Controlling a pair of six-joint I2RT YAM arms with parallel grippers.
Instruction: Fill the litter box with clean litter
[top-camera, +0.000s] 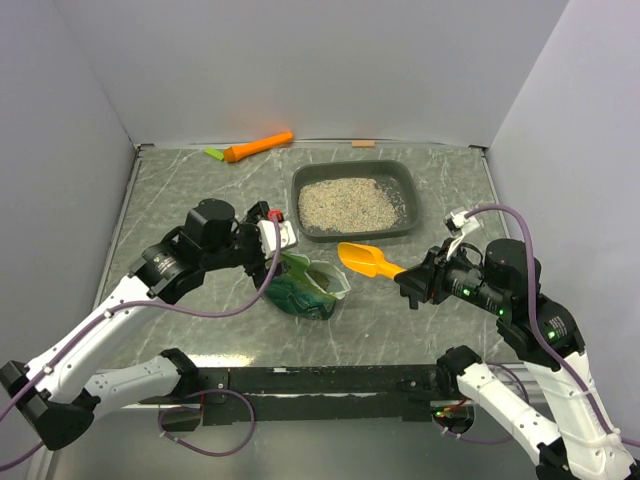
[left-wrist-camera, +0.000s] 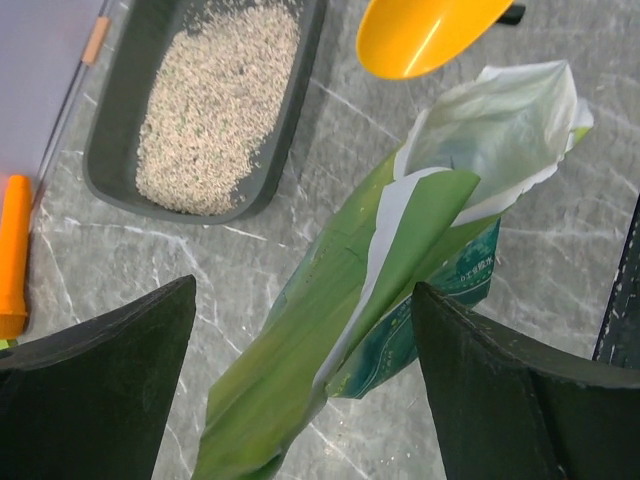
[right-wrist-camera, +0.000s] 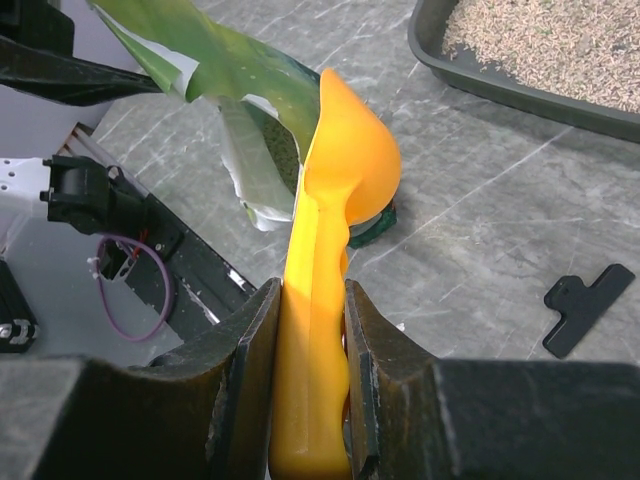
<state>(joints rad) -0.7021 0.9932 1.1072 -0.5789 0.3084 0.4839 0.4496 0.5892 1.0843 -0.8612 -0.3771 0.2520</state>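
Nearest the bases: right gripper (right-wrist-camera: 315, 330), jaws narrow and clamped on the handle of the yellow scoop (right-wrist-camera: 345, 150). The handle sits straight between the fingers and the bowl points away from the wrist. From the left wrist view the bowl looks empty.

Left gripper (left-wrist-camera: 305, 370): jaws wide, holding nothing. The top flap of the green bag (left-wrist-camera: 350, 290) rises into the gap with clear space on both sides, so it is not pinched.

The bag slumps on the surface (top-camera: 200, 200) between the two arms. Its mouth gapes, showing the white lining, and faces the scoop. The scoop bowl hangs just beside that mouth, between the bag and the box. A black clip (right-wrist-camera: 580, 305) lies loose on the surface to the right.

Farther on is the litter box (top-camera: 355, 236), upright and well apart from both grippers. The litter (top-camera: 348, 203) covers most of the floor in a loose layer, with bare grey at the rims.

At the far edge lies an orange stick-shaped thing (top-camera: 258, 147) — no part in this.

Reading: mid-cycle, between loads. The box is partly filled but the layer looks thin.

The next move probably calls for the bowl to enter the bag mouth at a low angle. The bag is soft and unheld, so it may slide or fold. The left jaws would do well to close on the flap first. Then lift the load level and carry it across to the box.
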